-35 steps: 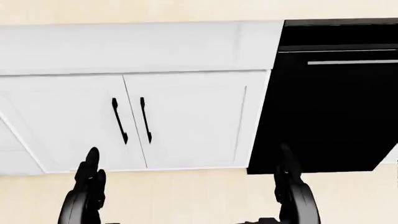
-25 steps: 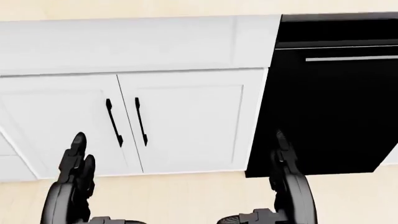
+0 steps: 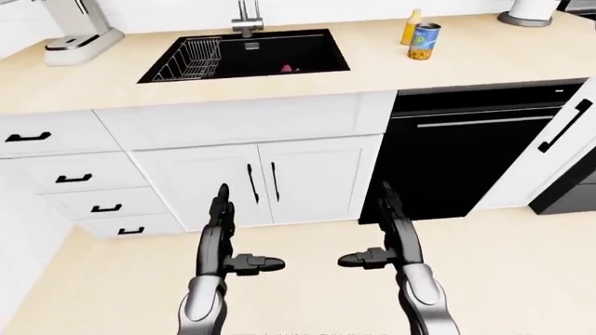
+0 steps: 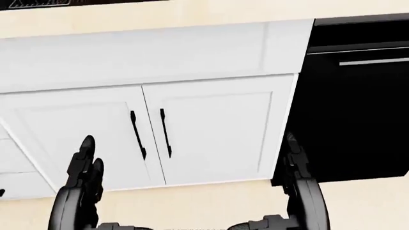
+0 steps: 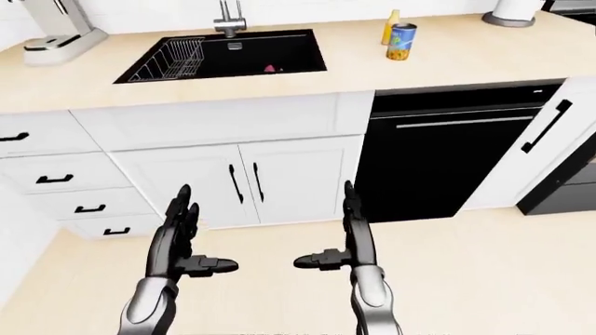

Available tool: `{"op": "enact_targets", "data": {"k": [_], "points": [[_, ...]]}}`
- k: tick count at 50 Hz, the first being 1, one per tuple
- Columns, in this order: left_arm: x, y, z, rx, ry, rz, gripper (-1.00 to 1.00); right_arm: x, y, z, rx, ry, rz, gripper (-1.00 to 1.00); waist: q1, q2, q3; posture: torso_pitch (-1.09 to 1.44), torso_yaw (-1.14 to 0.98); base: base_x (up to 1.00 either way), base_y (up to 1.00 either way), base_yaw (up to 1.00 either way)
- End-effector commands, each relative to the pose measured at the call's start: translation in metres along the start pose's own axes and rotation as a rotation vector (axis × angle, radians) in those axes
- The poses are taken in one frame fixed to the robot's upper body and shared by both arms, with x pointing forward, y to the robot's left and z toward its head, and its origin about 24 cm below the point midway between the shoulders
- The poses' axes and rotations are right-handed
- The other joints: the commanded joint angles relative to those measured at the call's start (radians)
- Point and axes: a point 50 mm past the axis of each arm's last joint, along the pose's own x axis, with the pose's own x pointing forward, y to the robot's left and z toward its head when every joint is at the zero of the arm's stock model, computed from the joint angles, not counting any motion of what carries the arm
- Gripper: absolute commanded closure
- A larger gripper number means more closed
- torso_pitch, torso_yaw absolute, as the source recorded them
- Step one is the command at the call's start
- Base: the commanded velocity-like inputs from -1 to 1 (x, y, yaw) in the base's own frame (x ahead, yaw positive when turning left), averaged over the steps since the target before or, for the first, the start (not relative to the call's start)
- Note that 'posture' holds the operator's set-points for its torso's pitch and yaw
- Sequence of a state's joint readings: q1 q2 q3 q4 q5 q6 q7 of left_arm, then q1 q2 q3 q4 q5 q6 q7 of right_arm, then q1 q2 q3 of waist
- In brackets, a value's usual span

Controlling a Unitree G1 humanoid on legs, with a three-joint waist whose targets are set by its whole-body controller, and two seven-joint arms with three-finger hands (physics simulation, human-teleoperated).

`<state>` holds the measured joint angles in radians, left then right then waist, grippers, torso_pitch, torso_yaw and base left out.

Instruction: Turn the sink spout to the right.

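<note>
A black sink [image 3: 279, 67] is set in the pale counter at the top of the left-eye view, with the base of a grey metal spout [image 3: 246, 19] rising behind it; its top is cut off by the frame. A wire rack [image 3: 191, 59] lies in the sink's left half. My left hand [image 3: 226, 241] and right hand [image 3: 391, 237] hang low over the floor, well short of the counter. Both are open, fingers straight, thumbs pointing inward, holding nothing.
White double cabinet doors [image 3: 260, 183] with black handles stand under the sink, drawers [image 3: 75, 179] to their left. A black dishwasher [image 3: 466, 164] is to the right. A yellow can [image 3: 424, 42] and bottle [image 3: 411, 26] stand on the counter; a grey appliance [image 3: 79, 31] sits top left.
The head view has shifted: cabinets and dishwasher slid right and down a little, so the camera moved. Both hands keep the same open pose.
</note>
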<state>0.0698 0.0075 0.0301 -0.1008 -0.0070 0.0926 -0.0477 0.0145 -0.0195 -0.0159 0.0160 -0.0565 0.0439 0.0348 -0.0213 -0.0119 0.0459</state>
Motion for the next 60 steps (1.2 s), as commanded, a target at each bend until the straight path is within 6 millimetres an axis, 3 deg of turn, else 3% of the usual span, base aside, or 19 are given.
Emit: {"op": "enact_targets", "data": {"k": [1, 4, 6, 8, 10, 17, 25, 28, 30, 32, 33, 34, 36, 39, 47, 49, 51, 52, 60], "points": [[0.002, 0.005, 0.016, 0.011, -0.083, 0.016, -1.0, 0.003, 0.004, 0.016, 0.002, -0.082, 0.016, -1.0, 0.004, -0.006, -0.013, 0.0, 0.0, 0.0, 1.0, 0.0], [0.001, 0.004, 0.014, 0.012, -0.081, 0.017, -1.0, 0.001, 0.004, 0.016, 0.004, -0.083, 0.015, -1.0, 0.008, 0.045, -0.017, 0.0, 0.0, 0.0, 1.0, 0.0], [0.001, 0.004, 0.013, 0.014, -0.08, 0.015, -1.0, 0.001, 0.004, 0.015, 0.006, -0.083, 0.016, -1.0, 0.011, 0.123, -0.041, 0.0, 0.0, 0.0, 1.0, 0.0], [0.001, 0.003, 0.012, 0.014, -0.078, 0.015, -1.0, 0.001, 0.004, 0.015, 0.022, -0.085, 0.016, -1.0, 0.032, 0.102, -0.017, 0.0, 0.0, 0.0, 0.3, 0.0], [0.001, 0.003, 0.012, 0.015, -0.078, 0.015, -1.0, 0.001, 0.003, 0.015, 0.028, -0.086, 0.016, -1.0, 0.031, 0.129, -0.036, 0.0, 0.0, 0.0, 0.0, 0.0], [0.0, 0.004, 0.011, 0.014, -0.077, 0.017, -1.0, -0.001, 0.003, 0.015, 0.027, -0.084, 0.013, -1.0, 0.03, 0.065, -0.038, 0.0, 0.0, 0.0, 0.0, 0.0], [0.0, 0.003, 0.012, 0.014, -0.078, 0.017, -1.0, -0.003, 0.002, 0.016, 0.032, -0.087, 0.009, -1.0, 0.037, 0.032, -0.017, 0.0, 0.0, 0.0, 0.0, 0.0], [0.0, 0.003, 0.012, 0.013, -0.079, 0.016, -1.0, -0.003, 0.002, 0.015, 0.032, -0.087, 0.009, -1.0, 0.028, -0.03, -0.03, 0.0, 0.0, 0.0, 0.0, 0.0], [0.0, 0.003, 0.013, 0.013, -0.08, 0.016, -1.0, -0.003, 0.001, 0.016, 0.032, -0.088, 0.008, -1.0, 0.027, 0.032, 0.003, 0.0, 0.0, 0.0, 0.0, 0.0], [-0.001, 0.003, 0.013, 0.014, -0.081, 0.016, -1.0, -0.004, 0.001, 0.016, 0.032, -0.089, 0.008, -1.0, -0.002, 0.025, -0.009, 0.0, 0.0, 0.0, 0.0, 0.0], [-0.001, 0.003, 0.013, 0.013, -0.081, 0.016, -1.0, -0.004, 0.0, 0.016, 0.032, -0.089, 0.008, -1.0, -0.014, 0.048, 0.006, 0.0, 0.0, 0.0, 0.0, 0.0], [-0.001, 0.002, 0.014, 0.014, -0.082, 0.015, -1.0, -0.004, 0.0, 0.016, 0.032, -0.09, 0.008, -1.0, -0.008, 0.098, -0.006, 0.0, 0.0, 0.0, 0.0, 0.0], [-0.001, 0.002, 0.014, 0.014, -0.082, 0.014, -1.0, -0.004, 0.0, 0.017, 0.032, -0.091, 0.008, -1.0, 0.013, 0.07, 0.016, 0.0, 0.0, 0.0, 0.0, 0.0], [-0.001, 0.003, 0.015, 0.014, -0.084, 0.016, -1.0, -0.003, 0.001, 0.016, 0.033, -0.091, 0.01, -1.0, 0.026, 0.047, -0.013, 0.0, 0.0, 0.0, 0.0, 0.0], [-0.001, 0.002, 0.017, 0.016, -0.089, 0.014, -1.0, -0.004, 0.002, 0.021, 0.034, -0.11, 0.019, -1.0, 0.054, 0.015, -0.013, 0.0, 0.0, 0.0, 0.0, 0.0], [-0.001, 0.002, 0.018, 0.016, -0.09, 0.014, -1.0, -0.004, 0.002, 0.022, 0.033, -0.111, 0.022, -1.0, 0.062, -0.014, -0.011, 0.0, 0.0, 0.0, 0.0, 0.0], [-0.001, 0.002, 0.018, 0.016, -0.09, 0.014, -1.0, -0.004, 0.002, 0.022, 0.029, -0.113, 0.023, -1.0, 0.067, -0.079, -0.023, 0.0, 0.0, 0.0, 0.0, 0.0], [-0.001, 0.002, 0.018, 0.016, -0.09, 0.014, -1.0, -0.004, 0.003, 0.022, 0.027, -0.115, 0.025, -1.0, 0.055, -0.03, -0.01, 0.0, 0.0, 0.0, 0.0, 0.0], [-0.001, 0.003, 0.016, 0.015, -0.088, 0.016, -1.0, -0.006, 0.003, 0.024, 0.013, -0.121, 0.025, -1.0, 0.031, 0.002, -0.039, 0.0, 0.0, 0.0, 0.0, 0.0]]}}
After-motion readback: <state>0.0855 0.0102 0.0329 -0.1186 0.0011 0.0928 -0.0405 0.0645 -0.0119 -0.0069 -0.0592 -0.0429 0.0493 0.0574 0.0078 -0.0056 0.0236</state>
